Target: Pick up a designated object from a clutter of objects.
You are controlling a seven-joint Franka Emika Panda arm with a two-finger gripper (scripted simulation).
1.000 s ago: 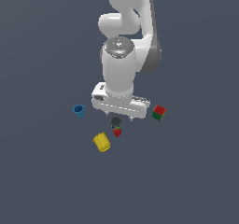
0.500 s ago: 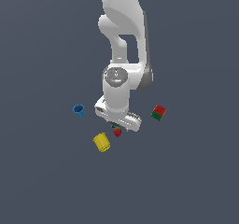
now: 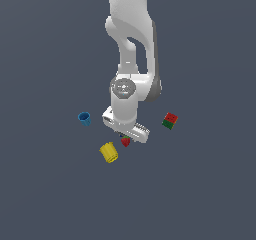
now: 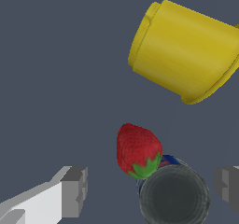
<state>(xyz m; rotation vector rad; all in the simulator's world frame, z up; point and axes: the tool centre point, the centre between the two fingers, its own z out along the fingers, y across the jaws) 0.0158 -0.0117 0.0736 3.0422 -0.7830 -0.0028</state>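
Note:
The red strawberry (image 3: 125, 142) with a green top lies on the grey floor just under the gripper's white hand. In the wrist view the strawberry (image 4: 137, 150) lies between the two grey fingertips, beside a dark grey round object (image 4: 174, 196). My gripper (image 4: 150, 190) is open, its fingers spread wide on either side and touching nothing. The yellow ribbed cylinder (image 3: 108, 152) lies close by, large in the wrist view (image 4: 186, 52). The blue cup (image 3: 84, 117) sits towards the exterior view's left, and the red-and-green cube (image 3: 170, 120) towards its right.
The arm's white body (image 3: 129, 91) rises above the clutter and hides the dark grey round object in the exterior view. A bit of blue (image 4: 169, 161) shows under the dark round object. The floor is plain dark grey.
The gripper has come down towards the floor and turned about its axis. It now sits low over the strawberry. The objects have not moved.

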